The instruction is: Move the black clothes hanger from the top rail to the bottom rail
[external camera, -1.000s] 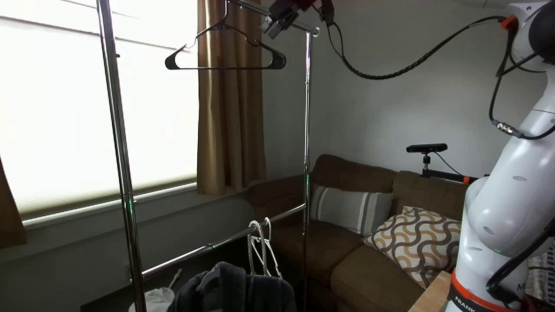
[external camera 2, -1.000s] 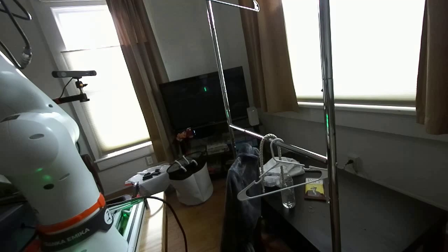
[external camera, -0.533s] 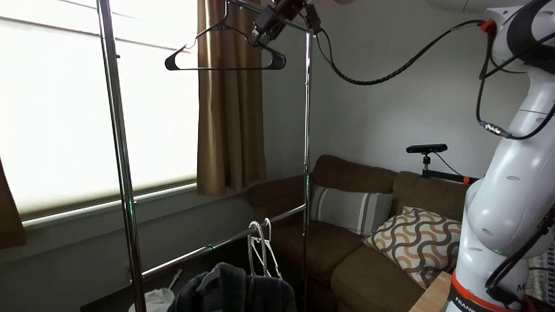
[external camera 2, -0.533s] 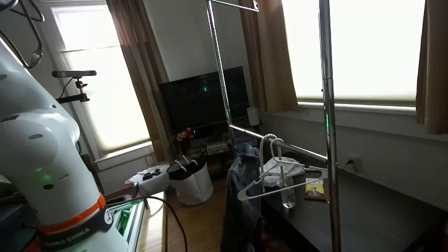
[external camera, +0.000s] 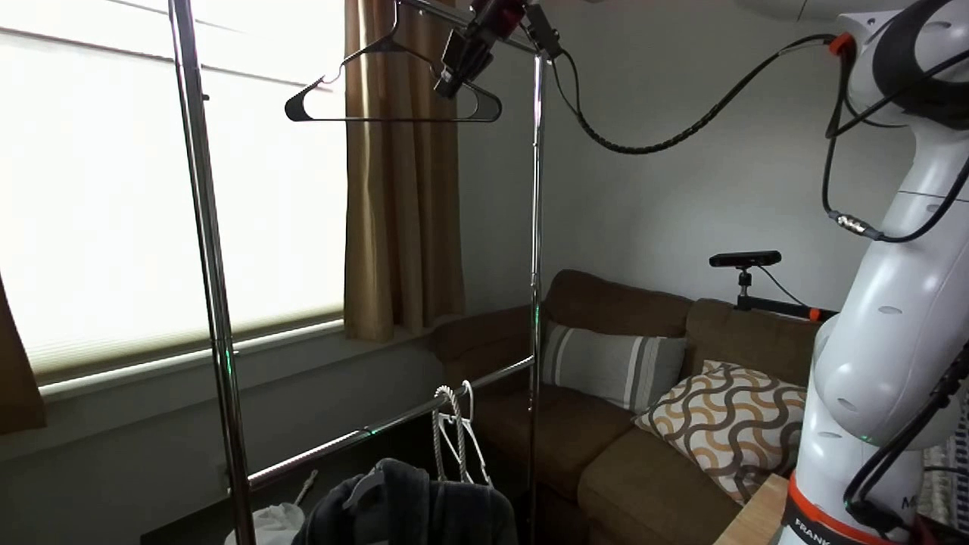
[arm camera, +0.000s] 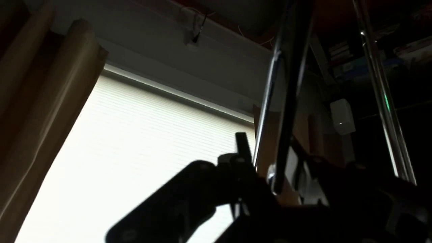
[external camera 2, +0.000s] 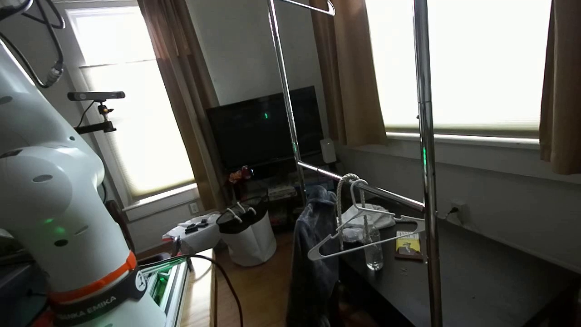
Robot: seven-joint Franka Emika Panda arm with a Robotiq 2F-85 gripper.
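One black hanger (external camera: 388, 46) hangs level at the one top rail (external camera: 437, 10), its hook cut off by the picture's upper edge. One gripper (external camera: 447, 88) slants down over one of that hanger's two shoulders, the one on the side of the single white arm (external camera: 882, 333); whether it touches there I cannot make out. In the wrist view its two fingers (arm camera: 243, 145) rise as dark shapes, too black to read: I cannot tell whether they stand wide, narrow or pressed on the black hanger. One black cable (external camera: 643, 151) sags from the arm toward the gripper. Lower down, one bottom rail (external camera: 394, 421) spans the two posts (external camera: 205, 197). It carries one white hanger (external camera 2: 361, 210) and one rope (external camera 2: 339, 195), close beside each other. One dark garment (external camera: 447, 507) shows below that rail; what bears it is not clear. Behind, in an exterior view, are one sofa (external camera: 621, 303) and two pillows (external camera: 584, 359) on it, one striped, one with wavy lines. In an exterior view one dark table (external camera 2: 494, 277) bears one bottle (external camera 2: 373, 254) and one book (external camera 2: 407, 247), and farther back are one TV (external camera 2: 258, 136) with one small white box (external camera 2: 327, 151) beside it, one white basket (external camera 2: 250, 245), two windows (external camera 2: 463, 63) and three curtains (external camera 2: 354, 91). One plug (external camera 2: 453, 210) sits in one socket (external camera 2: 460, 210) above the table. In both exterior views one camera (external camera: 746, 259) shows beside the arm.
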